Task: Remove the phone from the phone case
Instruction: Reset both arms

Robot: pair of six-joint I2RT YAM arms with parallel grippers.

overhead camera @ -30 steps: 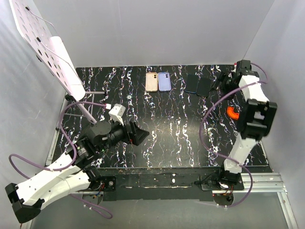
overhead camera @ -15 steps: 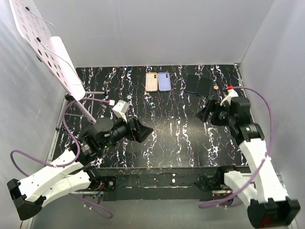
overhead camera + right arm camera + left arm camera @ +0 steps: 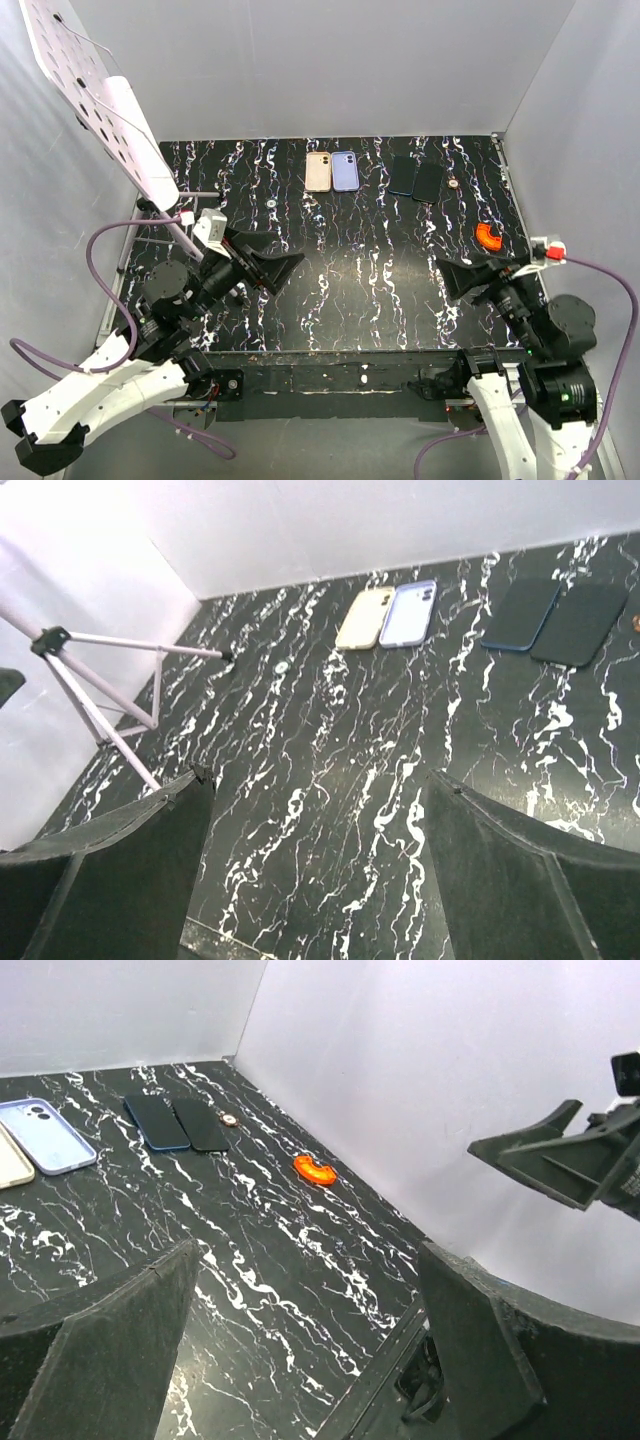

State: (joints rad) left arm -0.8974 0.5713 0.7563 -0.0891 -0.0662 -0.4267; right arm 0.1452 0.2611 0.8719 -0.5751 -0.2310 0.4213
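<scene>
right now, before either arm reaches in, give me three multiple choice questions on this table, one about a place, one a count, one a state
1. Where does the orange piece lie?
A) between the two pale cases
B) near the right edge of the table, apart from the far row
C) inside a gripper

2. How many phone-shaped items lie in the far row?
A) two
B) six
C) four

3. How do the left gripper and right gripper stand?
A) both open and empty
B) left shut on a case
C) right shut on a phone

Answers:
1 B, it sits alone on the right side.
2 C, the row holds a cream case, a blue case, a dark blue slab and a black slab.
3 A, each wrist view shows its fingers wide apart with nothing held between them.
</scene>
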